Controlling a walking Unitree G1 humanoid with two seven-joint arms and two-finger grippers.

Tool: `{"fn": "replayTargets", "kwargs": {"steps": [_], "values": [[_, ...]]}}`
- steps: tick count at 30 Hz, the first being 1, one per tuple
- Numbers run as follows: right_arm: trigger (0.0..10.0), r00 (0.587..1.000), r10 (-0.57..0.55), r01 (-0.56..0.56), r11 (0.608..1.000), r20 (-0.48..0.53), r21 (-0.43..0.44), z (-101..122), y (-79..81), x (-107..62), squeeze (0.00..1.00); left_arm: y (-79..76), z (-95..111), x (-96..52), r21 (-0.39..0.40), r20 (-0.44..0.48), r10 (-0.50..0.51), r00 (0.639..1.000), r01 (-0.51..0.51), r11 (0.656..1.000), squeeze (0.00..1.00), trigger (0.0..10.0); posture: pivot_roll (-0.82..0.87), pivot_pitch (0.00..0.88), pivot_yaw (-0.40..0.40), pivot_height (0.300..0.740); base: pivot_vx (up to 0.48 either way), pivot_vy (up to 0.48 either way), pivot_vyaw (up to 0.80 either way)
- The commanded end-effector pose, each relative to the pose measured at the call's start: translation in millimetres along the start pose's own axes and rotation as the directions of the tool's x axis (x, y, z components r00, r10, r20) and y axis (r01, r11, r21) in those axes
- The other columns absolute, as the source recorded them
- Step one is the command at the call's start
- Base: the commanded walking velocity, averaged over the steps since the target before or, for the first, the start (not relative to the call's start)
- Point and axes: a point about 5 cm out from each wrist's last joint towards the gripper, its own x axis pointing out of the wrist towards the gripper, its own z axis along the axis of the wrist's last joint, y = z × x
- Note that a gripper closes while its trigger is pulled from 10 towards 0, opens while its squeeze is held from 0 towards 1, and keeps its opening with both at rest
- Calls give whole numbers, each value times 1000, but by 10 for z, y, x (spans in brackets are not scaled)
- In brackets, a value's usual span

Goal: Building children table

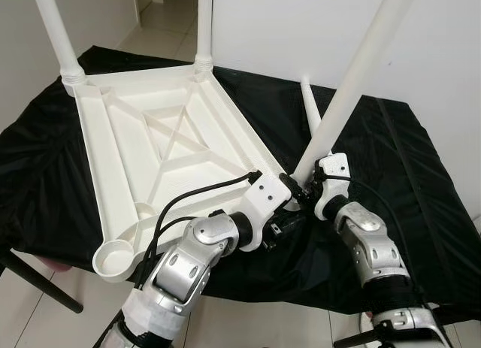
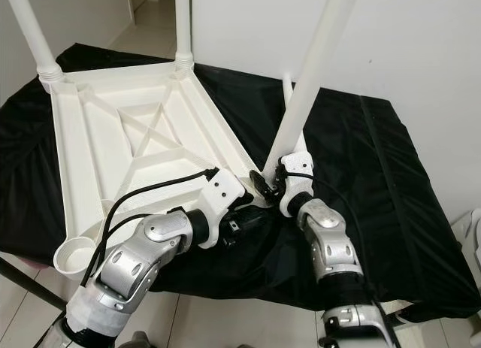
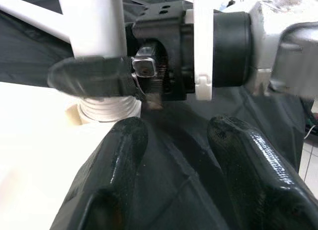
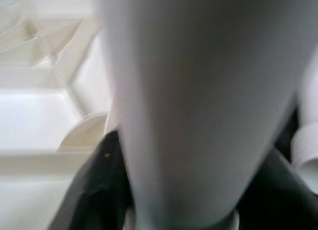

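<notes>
Tabletop (image 1: 158, 149) lies upside down on the black-draped surface (image 1: 406, 175); your right tool (image 1: 307, 184) clamps the third leg (image 1: 353, 85) at its near-right corner, left tool (image 3: 179, 165) parted alongside. Twist it home next.

- A white plastic tabletop (image 2: 143, 149) lies upside down on the black cloth (image 2: 376, 175) covering the surface, its ribbed underside facing up at me.
- Two white legs (image 2: 183, 25) stand upright in its far corner sockets; the near left socket (image 2: 75, 256) sits open.
- My right gripper (image 2: 272, 184) has its fingers closed around the base of a third leg (image 2: 312, 70), which tilts at the near right corner.
- My left gripper (image 2: 252, 213) is right next to that corner, touching the tabletop's edge; it's open.
</notes>
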Motion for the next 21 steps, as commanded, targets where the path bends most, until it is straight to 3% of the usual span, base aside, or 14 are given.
{"fn": "replayTargets", "kwargs": {"steps": [1,5,6,7,10,12,20,21], "values": [[10000,989,-117,120,992,-93,26,-196,-3,-72,0,-41,10,2,1,1,-7,1000,7,1000,0,10000,131,62,-103,740,0,0,0],[10000,958,-273,275,961,-93,17,-230,15,-131,0,-49,7,4,-1,0,-10,1000,10,1000,0,10000,130,63,-103,740,0,0,0],[10000,905,-415,418,909,-99,11,-250,25,-191,0,-52,5,6,-2,-1,-10,1000,10,1000,0,10000,130,64,-108,740,0,0,0],[10000,884,-454,458,889,-109,15,-263,40,-208,0,-52,5,6,-1,-1,-10,1000,10,1000,0,10000,130,64,-108,740,0,0,0],[10000,876,-469,475,880,-110,31,-262,102,-216,0,-52,5,8,-2,0,-9,1000,9,1000,0,10000,133,64,-107,740,0,0,0],[10000,892,-439,444,896,-108,24,-242,137,-197,0,-54,7,9,-3,1,-8,1000,8,1000,0,10000,129,65,-104,740,0,0,0],[10000,879,-465,470,882,-108,25,-218,79,-226,0,-57,3,6,-3,-3,-12,1000,12,1000,0,10000,130,65,-104,740,0,0,0],[10000,878,-468,473,880,-101,31,-204,96,-226,1000,-56,3,4,-3,-3,-11,1000,11,1000,0,10000,130,65,-106,740,0,0,0]]}}
